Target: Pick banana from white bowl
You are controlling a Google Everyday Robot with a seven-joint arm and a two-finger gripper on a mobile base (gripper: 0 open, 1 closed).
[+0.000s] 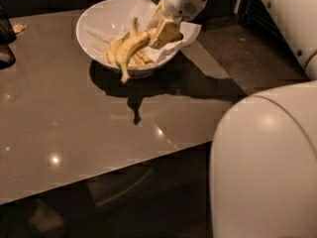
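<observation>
Clasping banana (pixel 130 47), jaws (closed) over white bowl (pixel 99 15)

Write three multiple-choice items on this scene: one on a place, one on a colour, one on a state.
1. Where is the gripper?
A. over the right side of the bowl
B. at the far left of the picture
C. at the bottom of the picture

2. What colour is the bowl?
A. black
B. white
C. red

3. How is the banana?
A. lying flat in the bowl
B. peeled
C. held by the fingers, tip hanging past the front rim

Answers:
1 A: the gripper hangs above the bowl's right side.
2 B: its wall is glossy white.
3 C: the banana slopes down from the fingers, over the rim.
</observation>
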